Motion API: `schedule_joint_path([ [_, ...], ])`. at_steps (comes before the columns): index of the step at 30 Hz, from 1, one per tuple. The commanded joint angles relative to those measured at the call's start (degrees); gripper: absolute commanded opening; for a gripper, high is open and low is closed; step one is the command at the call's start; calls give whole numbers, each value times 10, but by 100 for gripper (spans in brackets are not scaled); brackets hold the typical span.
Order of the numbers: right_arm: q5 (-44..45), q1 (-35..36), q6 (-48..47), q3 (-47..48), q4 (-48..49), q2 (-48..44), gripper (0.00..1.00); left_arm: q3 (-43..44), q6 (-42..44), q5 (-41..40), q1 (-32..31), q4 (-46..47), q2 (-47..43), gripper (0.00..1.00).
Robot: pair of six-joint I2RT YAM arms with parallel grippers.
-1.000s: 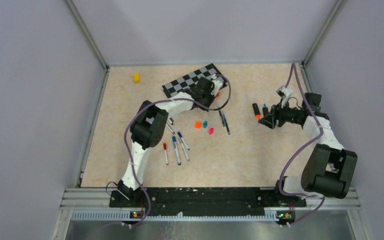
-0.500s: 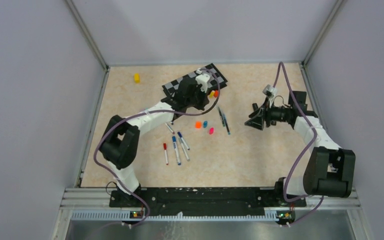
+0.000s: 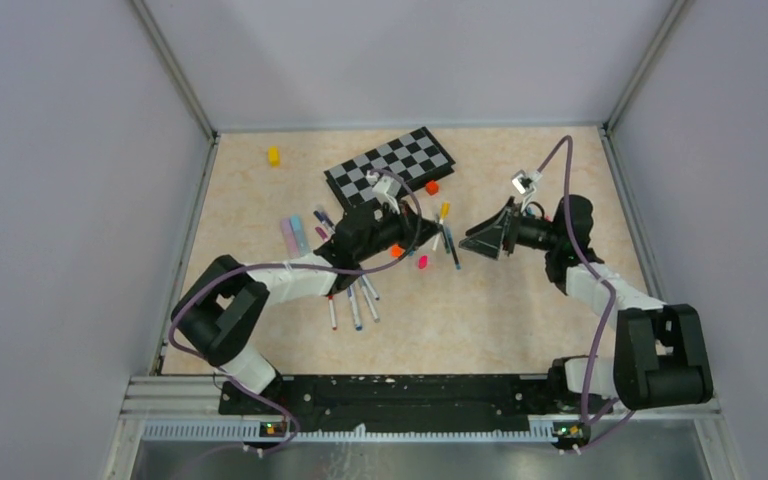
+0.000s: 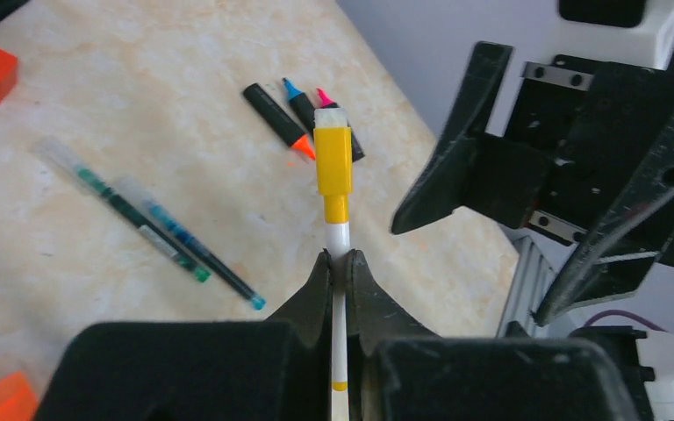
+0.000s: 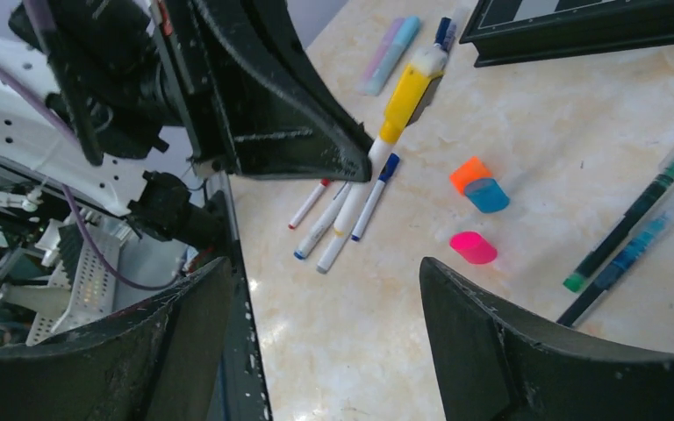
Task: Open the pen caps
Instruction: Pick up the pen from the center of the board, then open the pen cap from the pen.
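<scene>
While the left pincer point(image 4: 338, 260) clamps a thin white-barrelled marker point(image 4: 340, 235), its yellow plastic cap point(image 4: 334, 162), not yet off, juts out above the beige tabletop point(image 4: 140, 114) towards the right pincer point(image 5: 325, 263), whose jaws stand wide apart, holding nothing.

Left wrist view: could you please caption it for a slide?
Left end effector grips a yellow-capped white pen before the open right end effector.

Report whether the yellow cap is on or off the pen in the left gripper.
On. The yellow cap sits over the end of the white pen, which the left gripper clamps by its barrel.
</scene>
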Motion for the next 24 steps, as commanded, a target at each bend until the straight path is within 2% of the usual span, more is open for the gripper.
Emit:
schedule_joint_path([
  [1, 55, 33, 123, 10, 96, 11, 76, -31, -76, -58, -30, 152, -31, 0],
  [7, 84, 58, 119, 11, 74, 30, 70, -54, -91, -119, -54, 183, -33, 0],
  [13, 95, 83, 90, 18, 51, 39, 65, -56, -98, -127, -62, 195, -27, 0],
  [17, 101, 89, 81, 18, 52, 45, 59, -56, -100, -130, -67, 200, -23, 0],
  [24, 108, 95, 92, 15, 69, 54, 53, -53, -104, -128, -73, 204, -11, 0],
])
